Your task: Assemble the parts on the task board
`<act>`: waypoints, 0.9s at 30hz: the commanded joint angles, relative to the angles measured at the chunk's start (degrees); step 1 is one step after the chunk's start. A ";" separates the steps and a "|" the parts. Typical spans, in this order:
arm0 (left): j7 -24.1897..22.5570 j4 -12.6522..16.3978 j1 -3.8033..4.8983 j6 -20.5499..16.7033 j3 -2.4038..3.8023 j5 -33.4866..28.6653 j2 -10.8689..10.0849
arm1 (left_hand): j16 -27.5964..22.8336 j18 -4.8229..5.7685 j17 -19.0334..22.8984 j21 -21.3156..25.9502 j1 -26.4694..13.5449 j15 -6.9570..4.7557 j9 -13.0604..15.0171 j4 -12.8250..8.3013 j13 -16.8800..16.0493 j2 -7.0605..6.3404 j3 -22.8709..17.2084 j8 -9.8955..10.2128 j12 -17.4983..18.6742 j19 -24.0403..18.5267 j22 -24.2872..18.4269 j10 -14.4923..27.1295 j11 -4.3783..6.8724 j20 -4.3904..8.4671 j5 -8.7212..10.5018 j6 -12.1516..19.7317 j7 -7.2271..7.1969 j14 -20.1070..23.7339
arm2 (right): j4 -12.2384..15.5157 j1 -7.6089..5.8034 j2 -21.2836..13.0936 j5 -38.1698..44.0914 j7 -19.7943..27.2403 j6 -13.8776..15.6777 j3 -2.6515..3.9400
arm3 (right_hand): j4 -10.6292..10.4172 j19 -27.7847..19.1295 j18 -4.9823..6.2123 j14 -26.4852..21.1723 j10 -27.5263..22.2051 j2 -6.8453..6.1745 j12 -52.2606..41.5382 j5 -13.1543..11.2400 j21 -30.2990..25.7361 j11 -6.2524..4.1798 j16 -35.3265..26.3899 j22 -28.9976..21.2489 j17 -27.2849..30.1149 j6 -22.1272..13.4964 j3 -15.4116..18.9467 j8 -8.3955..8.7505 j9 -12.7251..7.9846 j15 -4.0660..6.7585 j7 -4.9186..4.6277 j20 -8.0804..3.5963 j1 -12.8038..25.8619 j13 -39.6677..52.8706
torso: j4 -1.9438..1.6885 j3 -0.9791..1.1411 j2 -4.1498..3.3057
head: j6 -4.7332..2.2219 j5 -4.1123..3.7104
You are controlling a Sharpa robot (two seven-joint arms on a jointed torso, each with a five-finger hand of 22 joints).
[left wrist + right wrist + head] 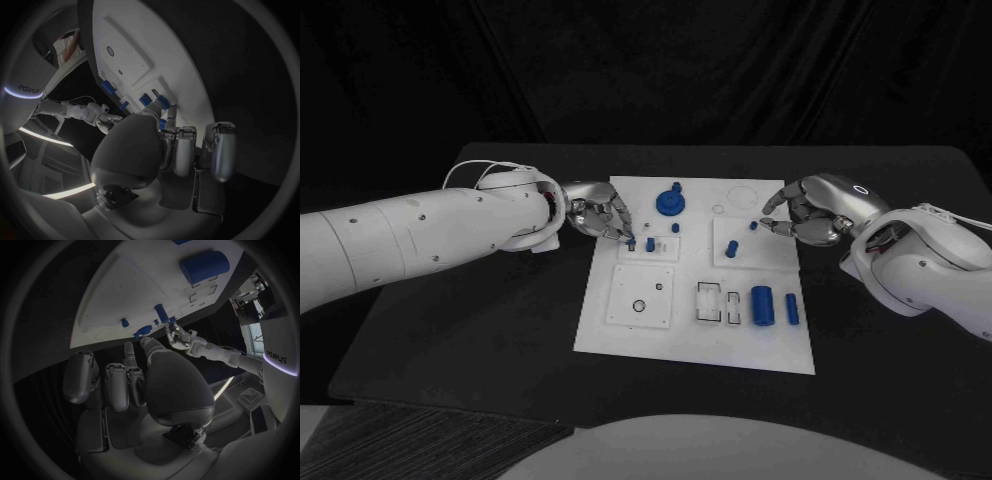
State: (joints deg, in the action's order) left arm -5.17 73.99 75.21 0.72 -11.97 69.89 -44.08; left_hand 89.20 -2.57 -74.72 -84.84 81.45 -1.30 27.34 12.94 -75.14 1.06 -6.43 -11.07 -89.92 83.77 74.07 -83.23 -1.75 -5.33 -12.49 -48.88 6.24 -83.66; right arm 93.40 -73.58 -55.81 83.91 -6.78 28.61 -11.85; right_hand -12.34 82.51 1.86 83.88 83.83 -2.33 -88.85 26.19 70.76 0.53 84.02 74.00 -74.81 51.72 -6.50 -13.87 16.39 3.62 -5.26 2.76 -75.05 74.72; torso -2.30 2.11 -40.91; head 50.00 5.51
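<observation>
The board (646,335) lay in the middle of the head view, flat on the black table (473,340). Blue parts sat on it. A round knob (671,203) stood near the top of the board. A fat roller (762,305) and a thin pin (792,309) lay side by side at the lower right, next to two empty slots (720,303). A small peg (731,246) stood in the right middle. Two more small pegs (649,243) stood in the left middle.

The left hand (599,213) came in from the left of the picture and reached over the board's top left part. Its fingertips (630,239) were right at the small pegs. Its fingers were curled close. I could not tell if it was pinching a peg or only touching one.

The right hand (808,215) came in from the right and hung over the board's top right part. A tiny blue bit (753,226) was just beside its fingers. I could not tell if the hand held it.

I think the step in hand was setting small pegs into their holes in the upper half of the board. The roller and pin looked not yet put in.

Next, each hand would need a steady pinch, a peg held straight up, and a slow push down right over its hole.
</observation>
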 commanded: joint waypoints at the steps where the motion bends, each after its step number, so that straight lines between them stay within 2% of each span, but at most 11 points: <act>1: 0.87 -0.16 -0.24 2.33 -0.20 0.03 0.22 | 0.80 1.10 -15.28 0.45 1.00 0.50 -3.52 -1.03 -14.86 -0.46 -0.99 1.45 -0.08 2.39 14.01 -6.77 -0.34 -0.19 0.47 -2.21 0.68 -6.34 | 0.10 0.13 -0.08 -0.05 -0.27 -0.09 0.04 | -0.34 0.36 2.31 4.02 6.17 0.28 -1.15 1.30 -0.50 0.11 -1.03 10.48 -4.64 0.33 -1.78 -0.67 -0.60 -0.34 -0.23 0.18 -1.70 15.28 | 0.04 0.00 0.00 | 0.00 0.03; 9: 1.64 -0.27 -0.27 2.09 -0.21 0.03 0.19 | 0.80 1.15 -15.28 0.29 1.89 0.77 -4.16 -2.11 -14.86 -0.76 -2.25 1.66 -0.08 2.49 14.06 -6.77 -0.70 -0.38 0.37 -3.54 0.77 -6.34 | 0.10 0.14 -0.08 -0.25 -0.15 -0.14 0.04 | -0.33 0.34 2.32 4.01 6.17 0.34 -1.15 1.31 -0.55 0.12 -1.05 10.46 -4.61 0.36 -1.82 -0.69 -0.60 -0.34 -0.23 0.18 -1.72 15.28 | 0.02 0.00 0.00 | 0.00 0.01; 18: 0.96 -0.18 -0.28 -0.02 -0.21 0.03 0.06 | 0.80 1.22 -15.28 -0.11 2.76 0.38 -4.80 -4.38 -14.86 -1.19 -5.62 1.20 -0.08 2.77 14.18 -6.77 -0.13 -0.16 -4.49 -7.23 0.05 -6.34 | 0.08 0.15 -0.06 -0.38 -0.04 -0.16 0.04 | -0.31 0.29 2.35 3.99 6.17 0.39 -1.15 1.32 -0.69 0.14 -1.12 10.43 -4.50 0.39 -1.86 -0.71 -0.60 -0.35 -0.23 0.19 -1.75 15.28 | 0.02 0.00 0.00 | 0.00 0.09; 23: -0.53 0.12 -0.28 -2.45 -0.21 0.03 -0.30 | 0.80 1.41 -15.28 -0.84 2.60 -0.29 -3.92 -6.49 -14.86 -2.20 -7.89 -0.74 -0.08 3.29 14.42 -6.77 0.64 0.43 -4.84 -10.21 -0.87 -6.34 | 0.08 0.15 -0.05 -0.39 0.00 -0.14 0.04 | -0.31 0.29 2.35 3.99 6.17 0.39 -1.15 1.32 -0.69 0.14 -1.12 10.43 -4.50 0.39 -1.86 -0.71 -0.60 -0.35 -0.23 0.19 -1.75 15.28 | -0.02 0.02 0.00 | 0.00 0.07; 27: -1.77 0.70 -0.28 -4.44 -0.20 -0.05 -0.70 | 0.80 1.49 -15.28 -1.17 2.37 -0.51 -3.35 -7.32 -14.86 -2.67 -8.63 -1.62 -0.08 3.52 14.54 -6.77 0.93 0.68 -5.31 -10.80 -1.09 -6.34 | 0.08 0.16 -0.05 -0.39 -0.01 -0.15 0.04 | -0.31 0.29 2.35 3.99 6.17 0.39 -1.15 1.32 -0.69 0.14 -1.12 10.43 -4.50 0.39 -1.86 -0.71 -0.60 -0.35 -0.23 0.19 -1.75 15.28 | 0.00 0.00 -0.02 | 0.00 0.07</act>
State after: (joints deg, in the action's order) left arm -5.50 74.44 75.16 -1.13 -12.04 69.47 -44.67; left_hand 89.20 -2.57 -74.72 -84.89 83.04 -1.04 22.26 7.84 -75.09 -0.63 -10.71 -9.97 -89.86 83.77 74.07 -83.63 -1.12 -5.30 -13.56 -54.77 6.04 -83.95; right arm 93.42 -73.57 -55.83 83.53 -6.70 28.51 -11.85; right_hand -12.34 82.51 1.86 83.88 83.83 -1.67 -88.85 26.19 70.76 0.53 84.02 74.00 -74.81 51.72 -6.50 -13.87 16.39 3.62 -5.26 2.76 -75.71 74.72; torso -2.29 2.12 -40.91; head 50.00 5.60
